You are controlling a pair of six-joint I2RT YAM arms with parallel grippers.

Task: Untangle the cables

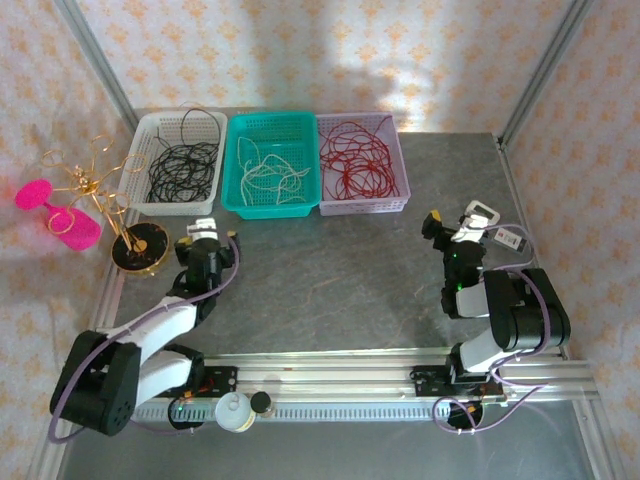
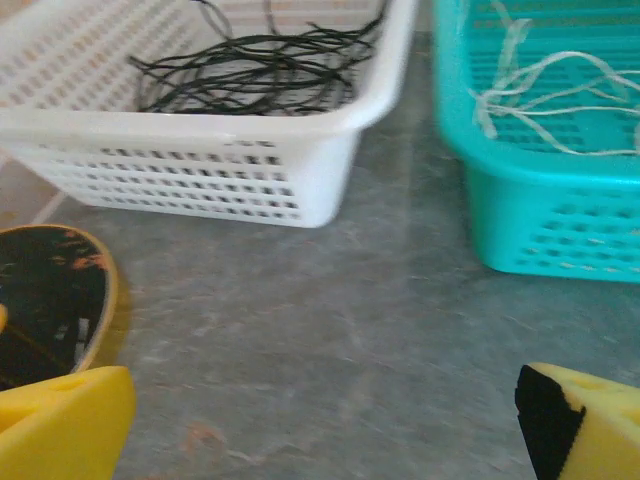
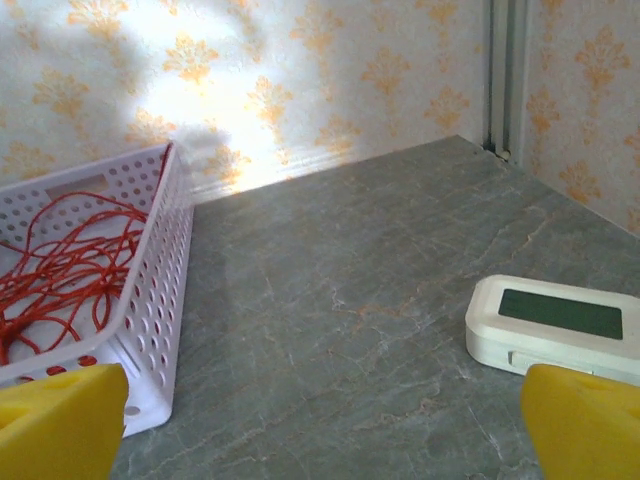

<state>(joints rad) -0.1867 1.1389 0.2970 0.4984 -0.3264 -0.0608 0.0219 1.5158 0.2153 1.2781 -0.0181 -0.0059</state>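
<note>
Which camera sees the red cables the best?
The top external view. It shows the whole tangle of red cables lying in the lilac basket. The right wrist view catches just part of them at its left edge, cut off by the frame. The left wrist view faces the black cables and white cables instead.

Bright light is pouring onto the back wall (image 1: 390, 70) and bleaching a patch of it, while a soft upright shadow is darkening the wall beside that patch. The table (image 1: 330, 290) is taking a dull, even light. The left wrist view is looking soft, with the white basket (image 2: 200, 170) mesh smearing. The right wrist view is looking sharper, the same wall patch glowing overexposed.
</note>
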